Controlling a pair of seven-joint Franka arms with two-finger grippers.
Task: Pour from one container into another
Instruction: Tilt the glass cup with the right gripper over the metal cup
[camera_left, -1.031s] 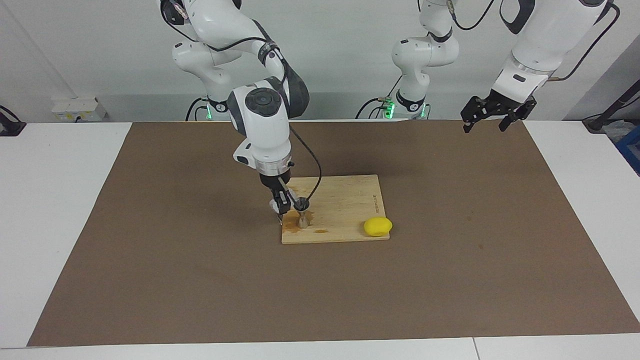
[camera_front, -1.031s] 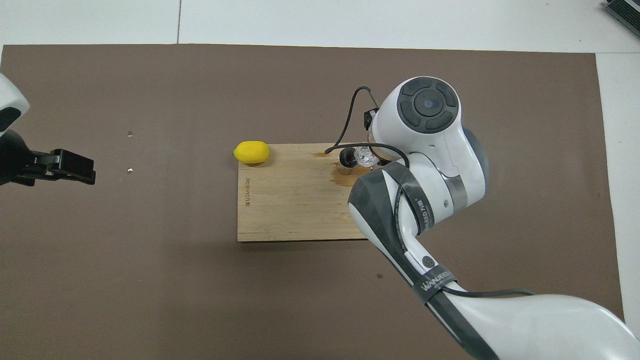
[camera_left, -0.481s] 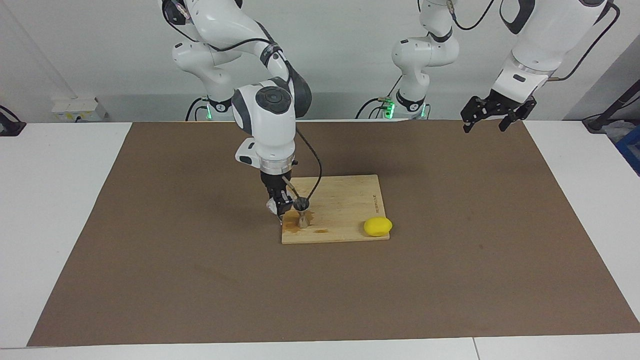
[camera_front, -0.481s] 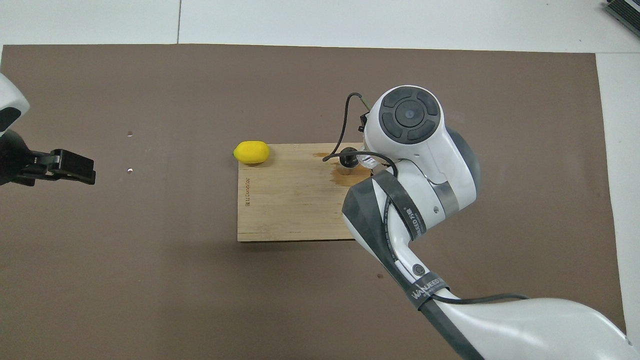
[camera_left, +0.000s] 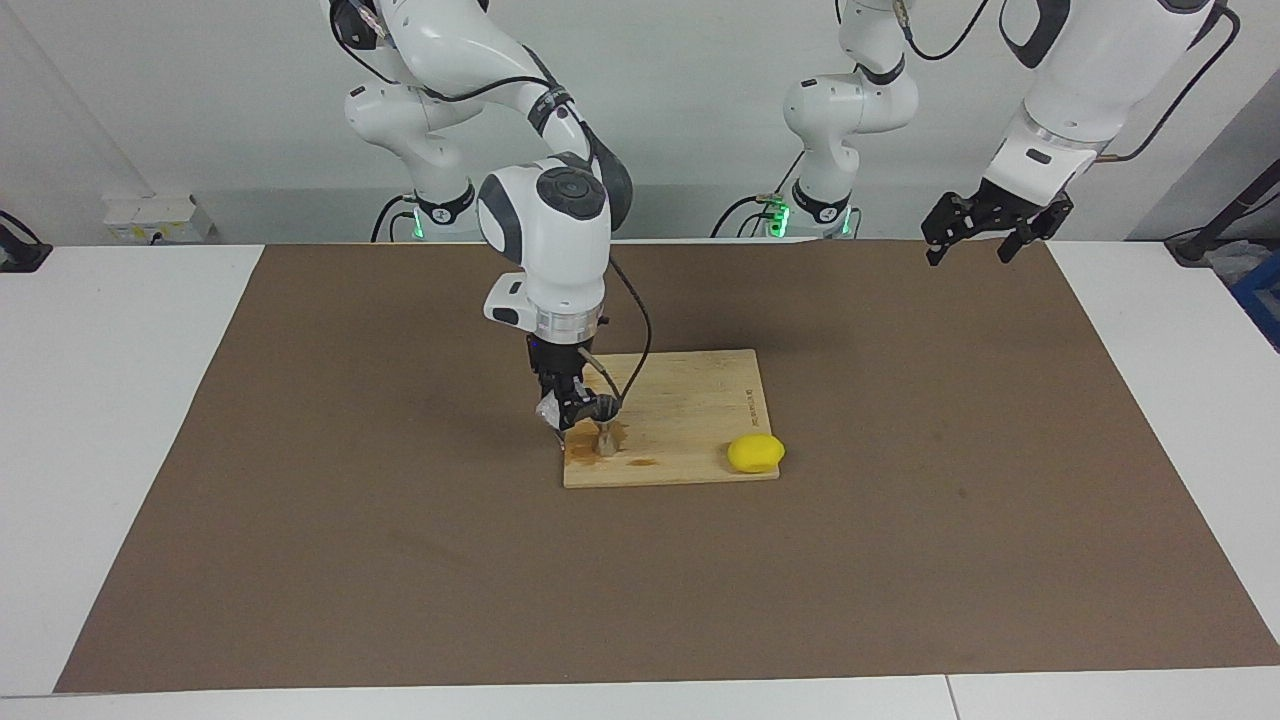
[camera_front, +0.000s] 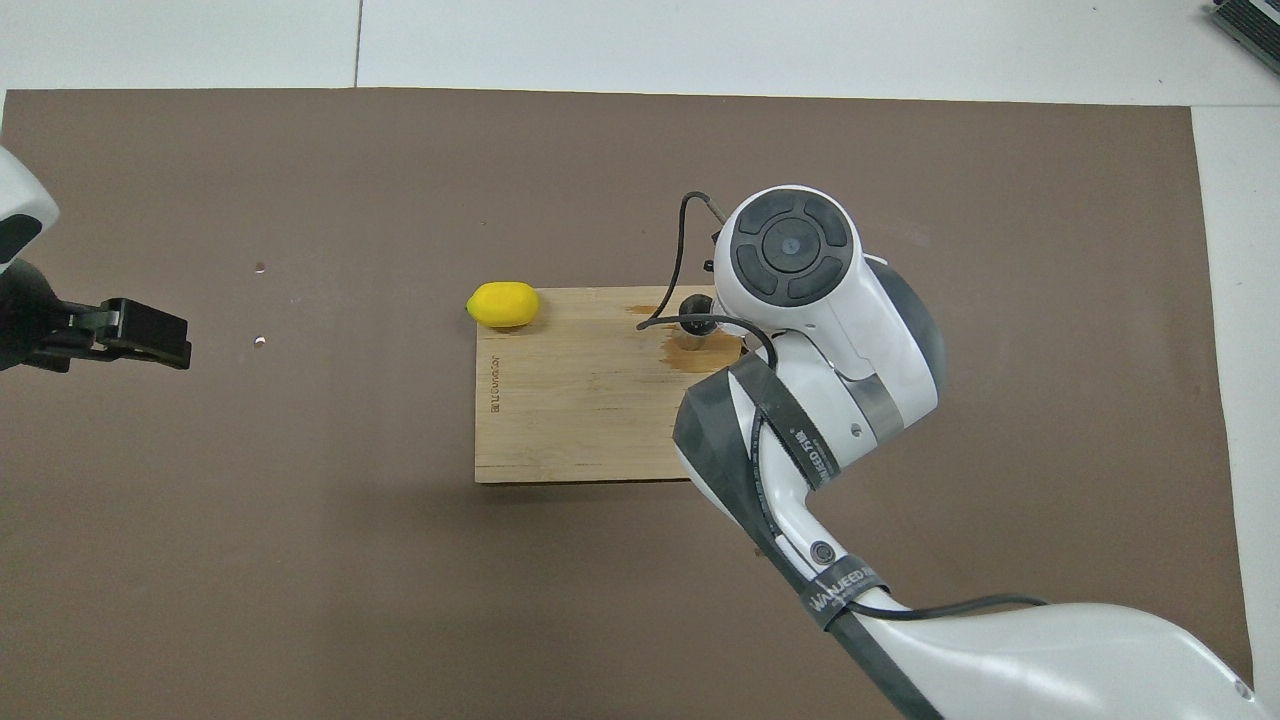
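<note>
The right gripper (camera_left: 562, 412) is clenched on the cup (camera_left: 549, 410), tipped low over the board (camera_left: 690, 400). The jigger (camera_left: 605, 437) stands upright just beside the jaws, toward the left arm's end, its mouth under the cup's lip. Well apart, the left gripper (camera_left: 983, 238) waits, released.

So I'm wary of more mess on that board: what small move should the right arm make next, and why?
Probably tip the glass cup back upright. The right claw holds it tilted beside the steel jigger, and a brown wet patch already stains the cutting board around the jigger's foot. The left claw waits open.
</note>
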